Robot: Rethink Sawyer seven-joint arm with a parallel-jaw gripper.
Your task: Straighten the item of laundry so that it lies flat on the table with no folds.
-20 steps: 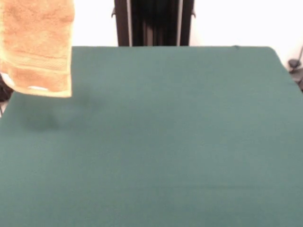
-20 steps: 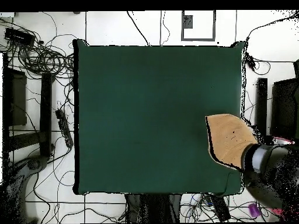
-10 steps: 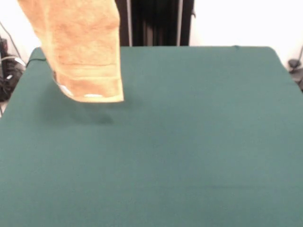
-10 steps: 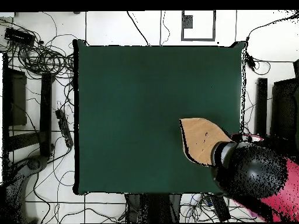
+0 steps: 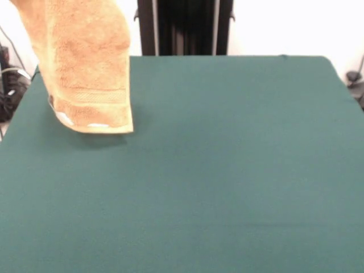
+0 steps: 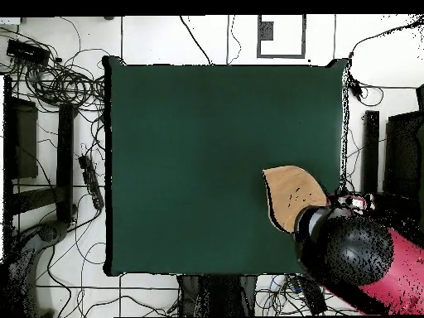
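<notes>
Towel, orange-tan terry cloth (image 5: pixel 85 62), one: hung lengthwise above the dark green cloth-topped table (image 5: pixel 227 170), one, near its far left corner in the front view; woven band and white tag seen at its lower hem. Gripper closed on the towel.

Your front camera looks across the surface (image 5: pixel 227 170) toward the pedestal (image 5: pixel 185 25); your overhead looks straight down. Only the overhead takes in the whole green top.
</notes>
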